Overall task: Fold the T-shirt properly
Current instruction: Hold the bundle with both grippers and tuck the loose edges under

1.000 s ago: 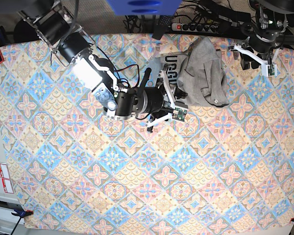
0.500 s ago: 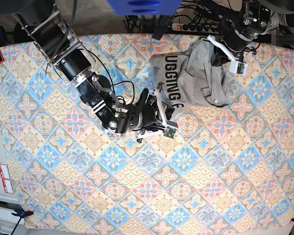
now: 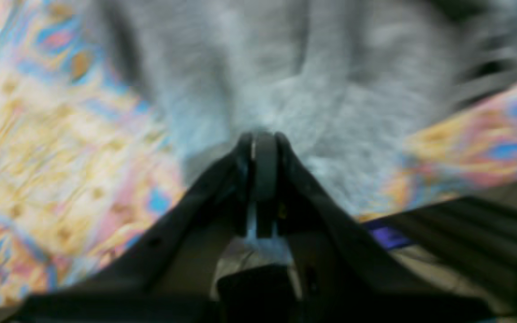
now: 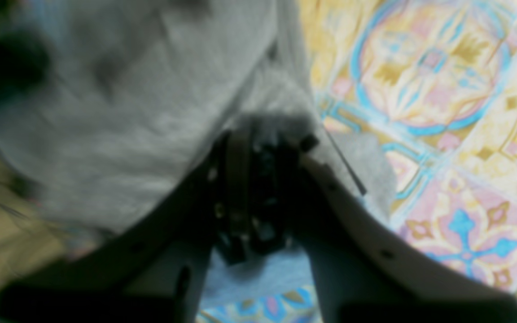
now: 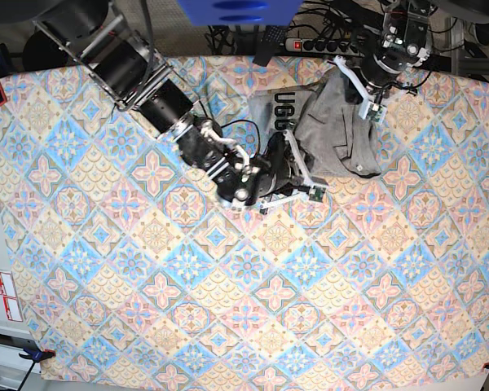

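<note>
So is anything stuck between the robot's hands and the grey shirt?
Nothing visible. The left hand is pinched shut right on the crumpled heather-grey cotton T-shirt, and the right hand is closed on its cloth too. Only the colourful diamond-patterned tablecloth lies around it.

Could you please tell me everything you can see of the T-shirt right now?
The T-shirt is heather-grey, soft-looking knit, crumpled in a heap on the patterned tablecloth near its far edge. Dark block letters show on its one side, partly hidden by the right gripper. The left gripper is shut on grey cloth at its far side; the right gripper pinches its near edge.
</note>
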Motion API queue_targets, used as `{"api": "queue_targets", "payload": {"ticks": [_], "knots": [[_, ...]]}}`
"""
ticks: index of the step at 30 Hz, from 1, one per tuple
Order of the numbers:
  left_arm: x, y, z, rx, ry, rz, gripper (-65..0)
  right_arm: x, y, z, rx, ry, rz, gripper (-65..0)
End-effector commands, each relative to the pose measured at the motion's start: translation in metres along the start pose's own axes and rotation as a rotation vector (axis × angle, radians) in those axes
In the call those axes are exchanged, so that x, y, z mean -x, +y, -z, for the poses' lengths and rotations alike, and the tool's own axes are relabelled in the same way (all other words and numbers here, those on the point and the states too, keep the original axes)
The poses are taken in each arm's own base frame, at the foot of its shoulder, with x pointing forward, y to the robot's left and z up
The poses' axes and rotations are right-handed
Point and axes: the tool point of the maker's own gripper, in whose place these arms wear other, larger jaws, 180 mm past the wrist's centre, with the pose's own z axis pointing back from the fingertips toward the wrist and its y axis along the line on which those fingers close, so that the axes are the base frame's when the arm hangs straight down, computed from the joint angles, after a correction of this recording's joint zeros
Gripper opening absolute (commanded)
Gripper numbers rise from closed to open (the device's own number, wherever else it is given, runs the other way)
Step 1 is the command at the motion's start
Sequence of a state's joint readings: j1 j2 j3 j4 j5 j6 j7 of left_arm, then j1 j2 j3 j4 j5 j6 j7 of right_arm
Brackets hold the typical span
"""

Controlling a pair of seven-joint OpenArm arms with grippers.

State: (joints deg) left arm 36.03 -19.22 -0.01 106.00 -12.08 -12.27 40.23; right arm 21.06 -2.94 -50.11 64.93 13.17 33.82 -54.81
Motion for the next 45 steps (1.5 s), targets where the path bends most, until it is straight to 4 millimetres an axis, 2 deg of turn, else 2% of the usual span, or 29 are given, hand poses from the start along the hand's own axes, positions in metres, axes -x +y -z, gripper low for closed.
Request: {"api": "queue_targets", "payload": {"ticks": [1, 4, 6, 10, 13, 15, 18, 20, 23, 25, 30, 32, 34, 36, 41, 45], "knots": [[0.0, 0.002, -0.001, -0.003, -0.008, 0.008, -65.0, -0.004, -0.016, -0.005, 0.05, 0.01, -0.031, -55.3], [0.009, 0.015, 0.005, -0.044, 0.029, 0.052, -65.0, 0.019, -0.029, -0.001, 0.113, 0.112, -0.073, -55.3], [0.019, 0.021, 0.009, -0.06, 0.059, 0.061, -65.0, 0.023, -0.033, -0.002, 0.138, 0.135, -0.095, -55.3], [0.018, 0.029, 0.012, -0.079, 0.061, 0.066, -65.0, 0.025, -0.036, -0.005, 0.148, 0.14, -0.098, -55.3], [0.009, 0.045, 0.01, -0.12, 0.04, 0.051, -65.0, 0.038, -0.05, -0.015, 0.178, 0.146, -0.064, -55.3], [0.0, 0.054, 0.01, -0.143, 0.016, 0.04, -65.0, 0.038, -0.064, -0.027, 0.216, 0.117, -0.04, -55.3], [-0.009, 0.063, 0.005, -0.166, -0.009, 0.032, -65.0, 0.038, -0.066, -0.042, 0.251, 0.059, -0.01, -55.3], [-0.02, 0.063, -0.001, -0.17, -0.041, 0.037, -65.0, 0.035, -0.075, -0.058, 0.294, 0.016, 0.01, -55.3], [-0.029, 0.053, -0.014, -0.159, -0.074, 0.056, -65.0, 0.026, -0.085, -0.075, 0.339, -0.045, 0.034, -55.3], [-0.044, 0.044, -0.023, -0.145, -0.121, 0.077, -65.0, 0.024, -0.09, -0.082, 0.356, -0.062, 0.047, -55.3], [-0.075, 0.018, -0.036, -0.095, -0.233, 0.013, -65.0, 0.024, -0.095, -0.085, 0.365, -0.073, 0.068, -55.3], [-0.092, 0.013, -0.035, -0.077, -0.283, -0.02, -65.0, 0.024, -0.094, -0.081, 0.355, -0.068, 0.072, -55.1], [-0.108, 0.008, -0.033, -0.062, -0.333, -0.065, -65.0, 0.015, -0.087, -0.071, 0.326, -0.098, 0.084, -55.2], [-0.119, 0.002, -0.032, -0.046, -0.364, -0.099, -65.0, 0.012, -0.085, -0.064, 0.31, -0.112, 0.093, -55.2], [-0.151, -0.032, -0.02, 0.042, -0.423, -0.081, -65.0, 0.007, -0.103, -0.067, 0.324, -0.125, 0.091, -55.2], [-0.163, -0.064, -0.015, 0.126, -0.438, -0.058, -65.0, 0.008, -0.104, -0.065, 0.319, -0.133, 0.096, -55.2]]}}
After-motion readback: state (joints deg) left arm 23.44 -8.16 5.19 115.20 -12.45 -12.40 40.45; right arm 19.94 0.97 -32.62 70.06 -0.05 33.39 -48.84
